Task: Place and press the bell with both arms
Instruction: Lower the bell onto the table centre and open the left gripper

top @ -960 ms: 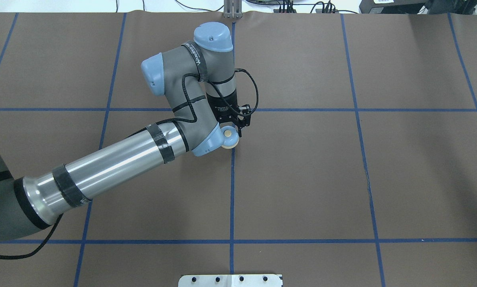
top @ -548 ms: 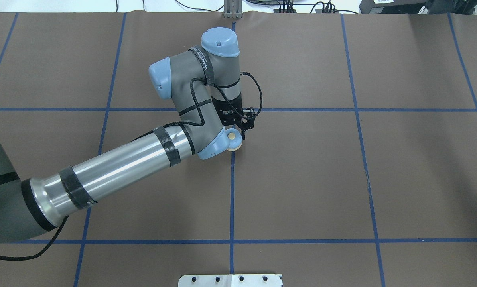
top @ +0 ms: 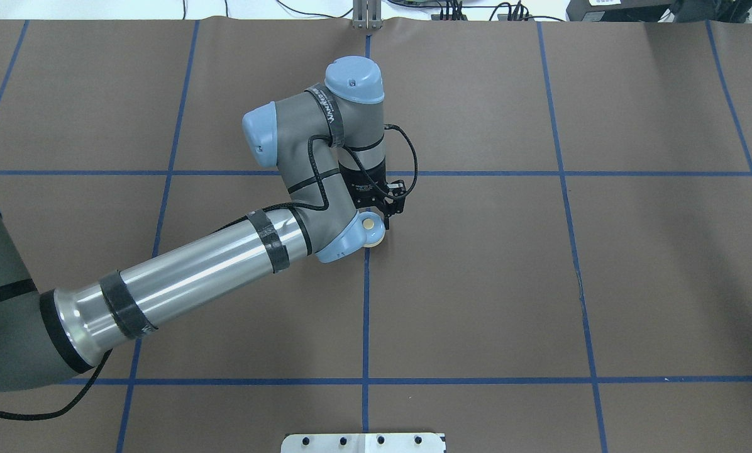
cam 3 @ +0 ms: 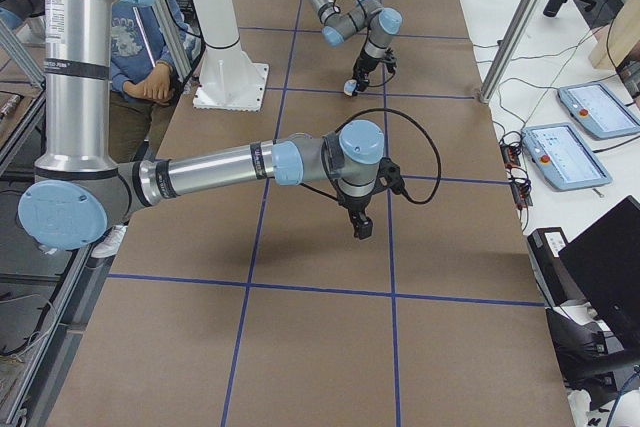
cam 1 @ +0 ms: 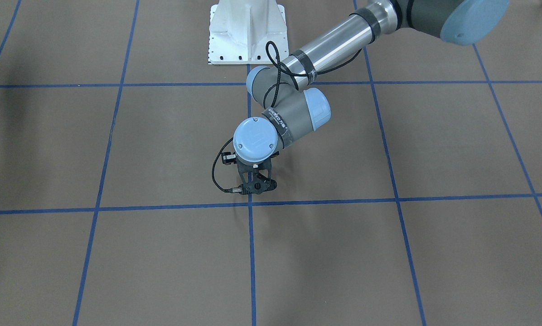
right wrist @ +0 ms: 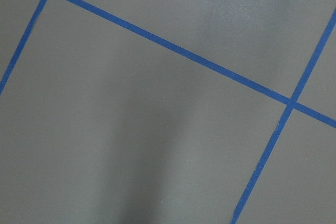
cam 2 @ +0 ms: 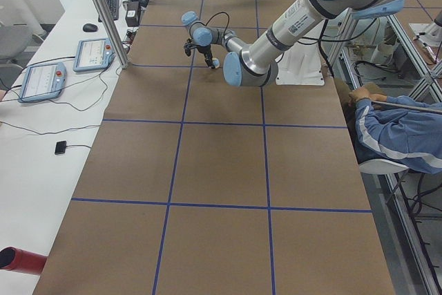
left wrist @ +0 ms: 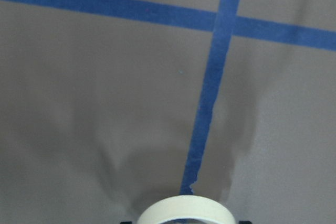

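Attention is going first to the overhead view: the left gripper [top: 381, 211] is pointing down, and the bell [top: 374, 233] is sitting at its tips, button upward. It is lying over the blue tape line [top: 366, 314], just on the robot's side of a crossing.

In the front-facing view the left arm [cam 1: 298, 113] is covering the bell with its wrist, so nothing more is showing there.

In the left wrist view the bell's cream rim is showing at the bottom edge, with a dark sliver of the gripper on each side. I am judging the jaws to be clamped on the base. Whether the base is touching the table [top: 476, 283], I cannot tell.

In the exterior right view the right gripper [cam 3: 358, 225] is hanging over the table, well apart from the bell. Whether it is apart or together, I cannot tell.

So the bell is lying with the left side, and the right arm [cam 3: 210, 167] is needing a long reach toward the centre to press.
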Motion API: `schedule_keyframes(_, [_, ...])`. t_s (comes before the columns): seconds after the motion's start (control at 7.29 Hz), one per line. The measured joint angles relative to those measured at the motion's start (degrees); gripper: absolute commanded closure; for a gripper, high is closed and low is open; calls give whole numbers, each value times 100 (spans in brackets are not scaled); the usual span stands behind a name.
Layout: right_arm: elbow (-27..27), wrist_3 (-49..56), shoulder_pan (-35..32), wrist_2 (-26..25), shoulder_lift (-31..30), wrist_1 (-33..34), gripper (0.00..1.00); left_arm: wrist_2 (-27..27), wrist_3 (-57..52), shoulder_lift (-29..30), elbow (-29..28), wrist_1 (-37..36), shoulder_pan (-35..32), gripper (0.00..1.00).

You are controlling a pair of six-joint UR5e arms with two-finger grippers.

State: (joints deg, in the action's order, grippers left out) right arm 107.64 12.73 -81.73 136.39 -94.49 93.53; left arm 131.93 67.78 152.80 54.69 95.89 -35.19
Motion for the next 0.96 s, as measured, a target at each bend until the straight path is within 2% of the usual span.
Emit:
schedule_keyframes(0.14, [-3,-20,7,-4,33,4,0,-44,0,-4,-7,2,28,9])
schedule_keyframes(0.27, [-2,-48,15,-2,64,4,0,-89,6,-5,-13,4,48,4])
schedule_keyframes(0.55, [23,-393,77,26,243,0,0,-113,74,0,74,-1,40,4])
schedule_keyframes(0.96, [116,-1628,491,22,778,-2,0,-69,413,-200,895,-66,-263,4])
